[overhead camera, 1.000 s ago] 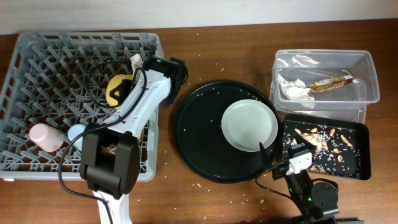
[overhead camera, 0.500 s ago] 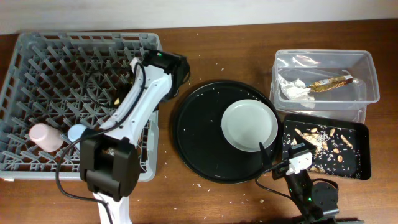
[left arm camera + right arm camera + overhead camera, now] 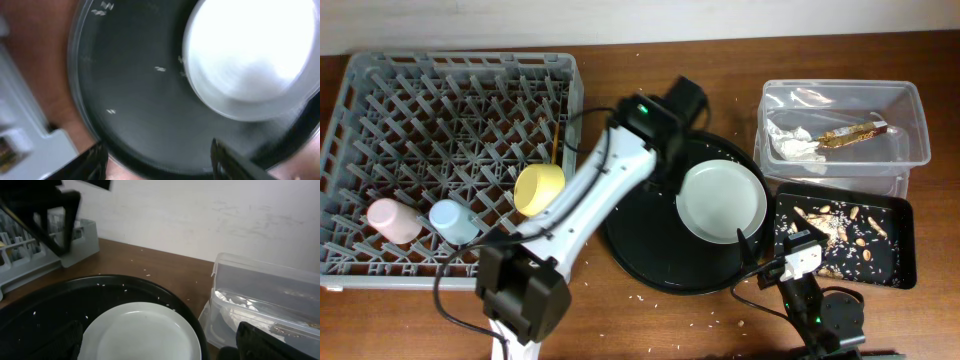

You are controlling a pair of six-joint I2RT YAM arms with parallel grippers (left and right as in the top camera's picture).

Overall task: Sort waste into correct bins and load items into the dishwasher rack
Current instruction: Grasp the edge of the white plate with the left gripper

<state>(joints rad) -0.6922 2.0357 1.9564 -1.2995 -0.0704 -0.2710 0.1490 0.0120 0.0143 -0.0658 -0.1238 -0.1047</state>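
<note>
Soft, even light overhead. The left wrist view is blurred, its plate point(image 3: 250, 50) glaring white; the right wrist view is sharp.

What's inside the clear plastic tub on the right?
A crumpled white tissue and a shiny gold-brown wrapper lie in the tub, side by side. Anything under the tissue is hidden.

You find no readable text, label, brand or number in any view. Snack wrapper point(image 3: 855, 131) in clear tub point(image 3: 912, 150): possibly printed, too small to read. Left wrist view blurred, nothing legible there.
</note>
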